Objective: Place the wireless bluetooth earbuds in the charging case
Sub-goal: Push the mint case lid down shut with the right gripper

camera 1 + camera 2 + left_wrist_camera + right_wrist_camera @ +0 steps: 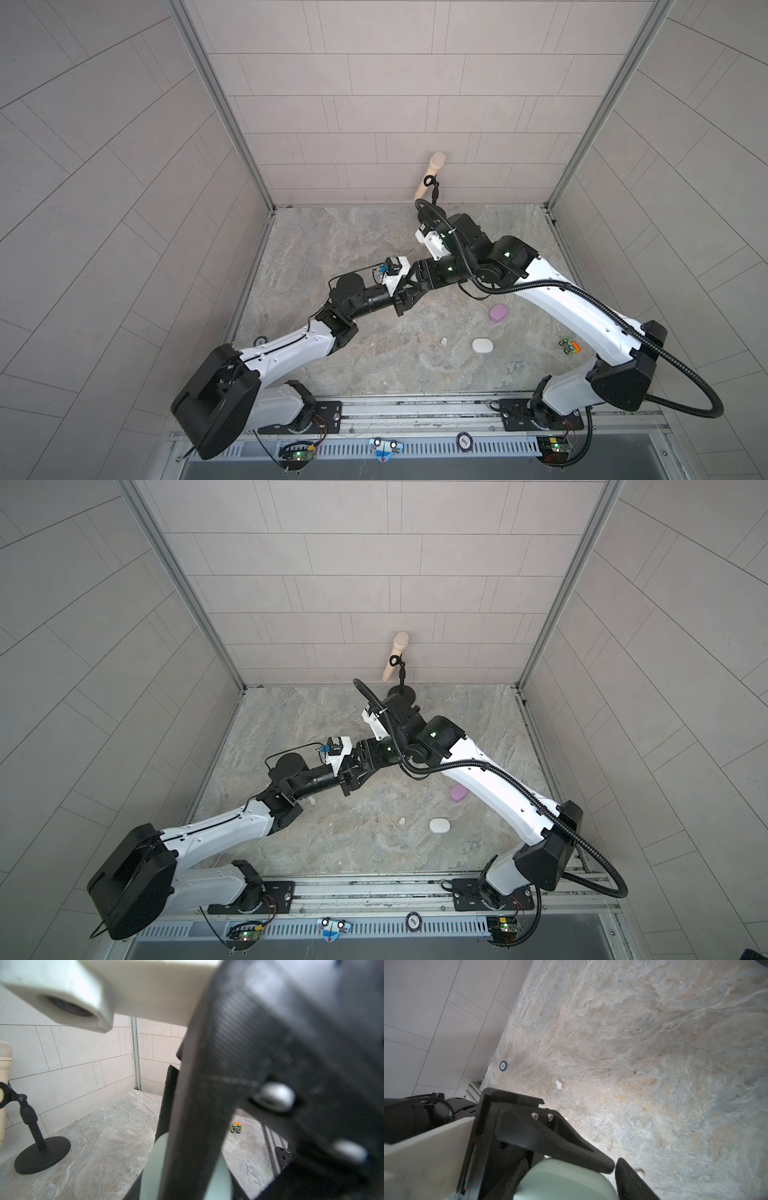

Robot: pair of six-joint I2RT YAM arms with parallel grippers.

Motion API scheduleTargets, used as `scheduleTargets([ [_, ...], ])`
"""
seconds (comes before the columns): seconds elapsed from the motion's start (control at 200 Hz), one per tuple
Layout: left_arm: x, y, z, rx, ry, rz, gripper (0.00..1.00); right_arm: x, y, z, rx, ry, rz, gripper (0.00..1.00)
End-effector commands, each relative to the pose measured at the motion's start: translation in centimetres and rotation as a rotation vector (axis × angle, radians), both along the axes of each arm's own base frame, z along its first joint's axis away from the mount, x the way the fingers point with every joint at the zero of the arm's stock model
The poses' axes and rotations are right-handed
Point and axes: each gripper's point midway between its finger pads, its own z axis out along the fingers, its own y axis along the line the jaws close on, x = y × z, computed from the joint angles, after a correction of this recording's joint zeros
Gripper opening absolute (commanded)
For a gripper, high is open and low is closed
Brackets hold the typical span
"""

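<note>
In both top views the arms meet over the middle of the desk (pixel 332 249), and their wrists cover what lies between them. The wrist views show it: a mint-green charging case (pixel 560 1182), smooth and rounded, cut off by the frame edge. The left gripper (pixel 408 294) is clamped on it. The right gripper (pixel 416 281) fills the left wrist view as a blurred black mass, with one ribbed finger crossing the case. Whether its jaws are spread or pinching I cannot tell.

A white earbud (pixel 444 340) lies toward the front edge, well apart from both grippers, near an oval white charging case (pixel 482 345). In the right wrist view a bean-shaped white bud (pixel 559 1085) lies on bare stone. A half-hidden bud (pixel 640 1172) peeks past a black finger. Which of these matches the top views is unclear.

A lilac charging case (pixel 498 313) lies just beside the right arm. A green-and-orange toy car (pixel 569 345) sits near the right edge, and a microphone stand (pixel 42 1154) stands at the back edge. The back left of the desk is open. Its surface is mottled grey-beige stone, matte.
</note>
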Motion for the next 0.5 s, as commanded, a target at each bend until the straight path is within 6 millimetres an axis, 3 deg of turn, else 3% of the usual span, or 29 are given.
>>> scheduleTargets([
  [0.0, -0.4, 0.0, 0.7, -0.016, -0.034, -0.01, 0.07, 0.0, -0.1, 0.5, -0.001, -0.011, -0.007, 0.61],
  [0.19, -0.2, 0.0, 0.6, -0.014, -0.029, -0.004, 0.09, 0.0, -0.4, 0.7, -0.001, -0.019, -0.02, 0.52],
  [0.28, -0.1, 0.0, 0.4, -0.006, -0.024, 0.005, 0.15, 0.4, -1.1, 0.6, -0.021, -0.036, -0.037, 0.5],
  [0.335, 0.0, 0.1, 0.1, 0.002, -0.017, 0.014, 0.23, 0.7, -1.6, 0.4, -0.028, -0.038, -0.051, 0.49],
  [0.446, 0.3, 0.5, -0.6, 0.017, 0.005, 0.045, 0.56, 1.3, -2.9, -0.1, -0.038, -0.039, -0.084, 0.48],
  [0.496, 0.4, 0.9, -1.0, 0.023, 0.015, 0.065, 0.66, 1.6, -3.6, -0.5, -0.045, -0.035, -0.102, 0.48],
])
